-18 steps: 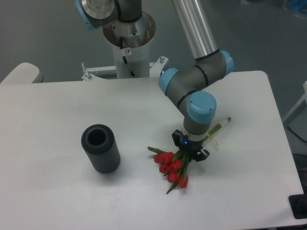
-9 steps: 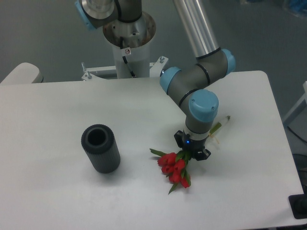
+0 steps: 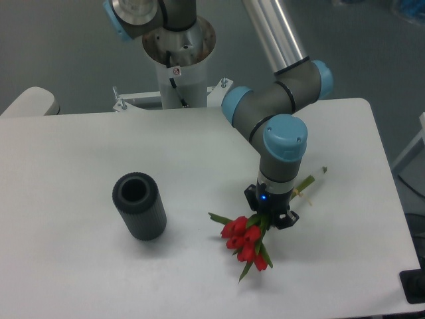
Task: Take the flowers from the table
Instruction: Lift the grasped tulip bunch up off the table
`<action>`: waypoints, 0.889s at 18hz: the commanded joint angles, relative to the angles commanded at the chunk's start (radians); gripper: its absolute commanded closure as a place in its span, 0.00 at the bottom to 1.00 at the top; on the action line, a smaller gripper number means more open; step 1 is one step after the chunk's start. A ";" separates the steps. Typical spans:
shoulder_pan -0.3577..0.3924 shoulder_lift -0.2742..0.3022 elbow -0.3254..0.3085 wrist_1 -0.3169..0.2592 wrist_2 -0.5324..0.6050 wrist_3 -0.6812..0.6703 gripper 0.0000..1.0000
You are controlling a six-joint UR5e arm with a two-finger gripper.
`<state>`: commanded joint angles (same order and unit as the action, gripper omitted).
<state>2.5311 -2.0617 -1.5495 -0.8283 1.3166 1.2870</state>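
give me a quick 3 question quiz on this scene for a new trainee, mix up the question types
1. True or false: the dark grey ribbed cylinder lies on its side on the flat white tabletop.
2. Which part of the bunch of red tulip flowers with green stems sits at the robot's two-finger hand? A) the red blooms B) the stems just behind the blooms C) the far stem tips
3. Fill in: the stem ends poke out toward the table's ____ edge in the image.

Key: 1 false, it stands upright with its open end up. 2 B. 3 right.
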 joint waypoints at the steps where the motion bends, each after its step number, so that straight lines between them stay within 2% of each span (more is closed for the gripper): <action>1: 0.002 0.008 0.011 0.000 -0.037 0.000 0.79; 4: 0.000 0.017 0.034 0.000 -0.123 -0.009 0.79; 7: -0.003 0.032 0.054 0.000 -0.213 -0.095 0.79; 10: -0.005 0.034 0.103 0.000 -0.246 -0.182 0.79; 14: 0.003 0.025 0.153 0.002 -0.356 -0.336 0.79; 16: 0.015 0.023 0.160 0.003 -0.399 -0.342 0.79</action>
<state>2.5463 -2.0387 -1.3898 -0.8253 0.9175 0.9449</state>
